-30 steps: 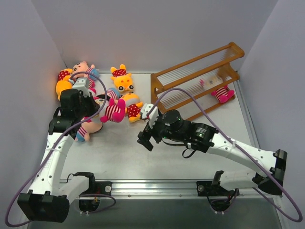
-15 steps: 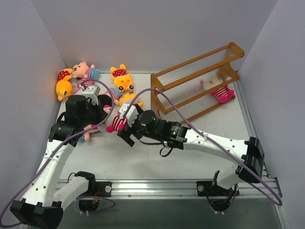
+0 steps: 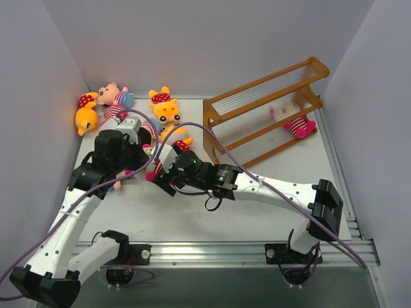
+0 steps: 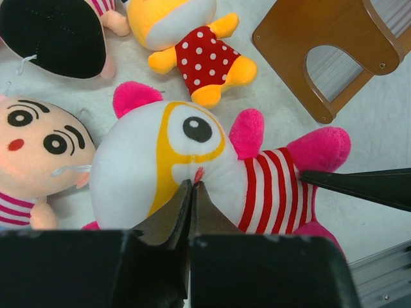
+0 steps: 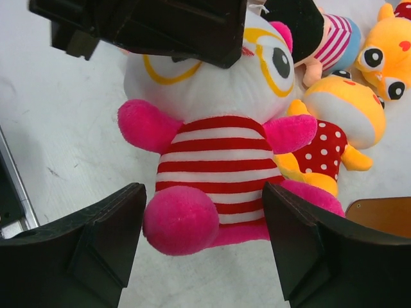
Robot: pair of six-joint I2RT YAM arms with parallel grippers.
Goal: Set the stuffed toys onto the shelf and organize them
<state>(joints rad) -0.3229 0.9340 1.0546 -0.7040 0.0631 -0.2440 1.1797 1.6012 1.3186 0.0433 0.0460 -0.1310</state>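
Stuffed toys lie over the left half of the pale counter (image 3: 192, 221). The nearest is a white-faced plush doll (image 5: 212, 154) with fuzzy magenta limbs, a red-and-white striped body and a yellow ring stitched round one eye. It is held up off the counter between the two hands, and from above the arms hide most of it.

The right hand (image 5: 202, 192) has its black fingers wide apart, one on each side of the doll's legs. Whether they touch the feet I cannot tell. The left hand (image 4: 191, 186) has its fingers pressed together, tips at the doll's mouth. A fold of plush is nipped there, and in the right wrist view its black body covers the doll's crown.

Just beyond, past the doll's arm, lies a yellow plush bear in a red polka-dot suit (image 4: 204, 61), its head cut off by the frame. Beside the doll's head a peach-faced boy doll (image 4: 38, 144) is also cut by the edge. A black-haired doll head (image 4: 54, 32) shows only its back.

Farther off sit a yellow bear with a polka-dot bow (image 3: 165, 109) and, in the far left corner, another yellow bear (image 3: 83, 117) with a pink-faced doll (image 3: 112, 94).

The orange-brown wooden shelf (image 3: 270, 106), tiered with thin pale rods, stands aslant at the far right. A magenta-limbed striped doll (image 3: 299, 126) lies low on it, blurred.
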